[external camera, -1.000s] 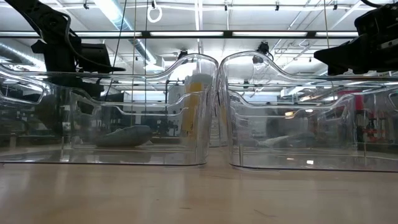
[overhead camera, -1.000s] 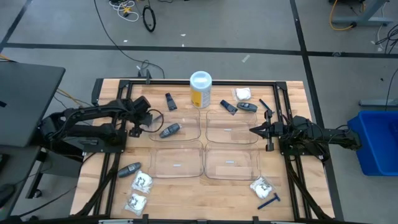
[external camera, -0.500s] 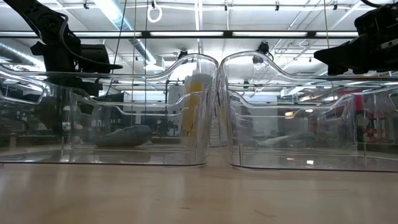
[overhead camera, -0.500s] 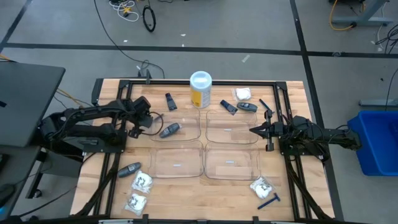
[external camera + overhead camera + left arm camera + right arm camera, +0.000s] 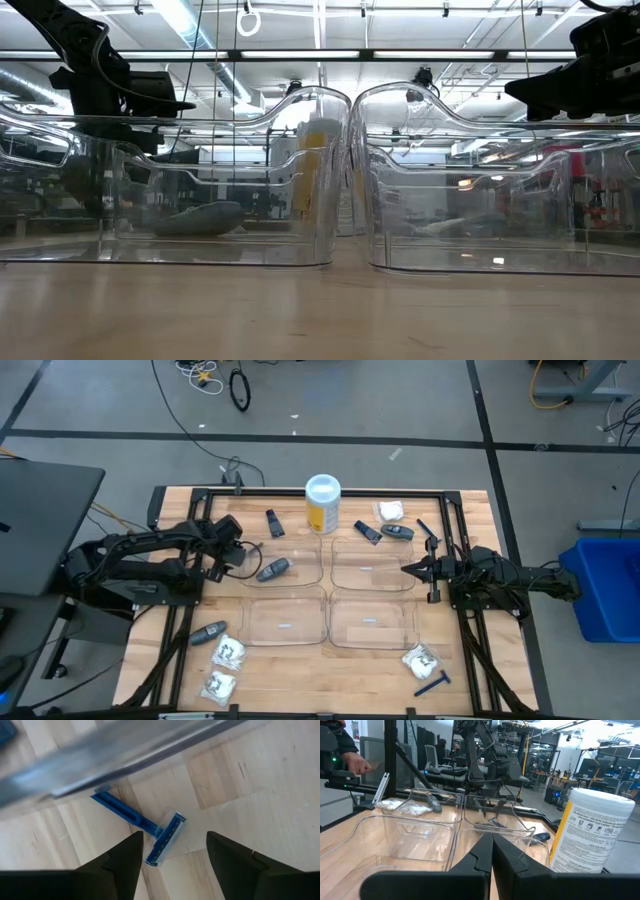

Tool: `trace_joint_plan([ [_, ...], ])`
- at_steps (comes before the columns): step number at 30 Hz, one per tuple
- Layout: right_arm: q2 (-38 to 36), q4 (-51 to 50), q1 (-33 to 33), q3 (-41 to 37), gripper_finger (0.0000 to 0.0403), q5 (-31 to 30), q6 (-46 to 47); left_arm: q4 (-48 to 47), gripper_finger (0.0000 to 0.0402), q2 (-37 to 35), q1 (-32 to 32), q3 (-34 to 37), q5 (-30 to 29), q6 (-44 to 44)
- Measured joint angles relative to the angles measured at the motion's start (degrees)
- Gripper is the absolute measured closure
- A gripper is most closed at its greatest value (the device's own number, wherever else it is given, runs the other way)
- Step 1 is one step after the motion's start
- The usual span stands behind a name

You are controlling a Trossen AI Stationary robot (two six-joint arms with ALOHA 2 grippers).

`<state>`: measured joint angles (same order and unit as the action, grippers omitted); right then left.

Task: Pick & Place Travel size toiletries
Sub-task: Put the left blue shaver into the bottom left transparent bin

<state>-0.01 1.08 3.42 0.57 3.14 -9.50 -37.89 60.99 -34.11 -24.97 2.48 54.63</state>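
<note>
My left gripper (image 5: 238,556) hovers open beside the left wall of the far-left tray (image 5: 300,582). In the left wrist view its fingers (image 5: 172,855) stand on either side of a thin blue razor (image 5: 150,827) that lies flat on the wood, without touching it. A grey oval stick (image 5: 273,569) lies in that tray. More items lie loose: a grey stick (image 5: 207,631), white packets (image 5: 230,652) (image 5: 420,658), a second razor (image 5: 432,684) and a dark blue tube (image 5: 273,522). My right gripper (image 5: 408,570) waits shut at the far-right tray.
Several clear trays fill the table's middle, among them the near-left tray (image 5: 285,622) and the far-right tray (image 5: 372,565). A yellow canister with a white lid (image 5: 322,503) stands at the far edge. A dark frame (image 5: 300,492) borders the table. People show in the room (image 5: 350,762).
My left gripper has kept its height in the low view; its fingers stay open. Nothing on the table has moved.
</note>
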Motion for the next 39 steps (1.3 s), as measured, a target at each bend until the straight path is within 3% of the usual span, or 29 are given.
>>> trace_joint_plan([
  [14,0.00,-0.01,-0.02,-0.01,0.0390,0.01,0.00,0.03,0.0200,0.00,-0.01,-0.07,-2.01,-3.05],
  [39,0.00,0.00,-0.02,-0.01,0.0390,0.01,0.00,1.27,0.0200,1.99,-2.27,-0.04,1.07,-1.94],
])
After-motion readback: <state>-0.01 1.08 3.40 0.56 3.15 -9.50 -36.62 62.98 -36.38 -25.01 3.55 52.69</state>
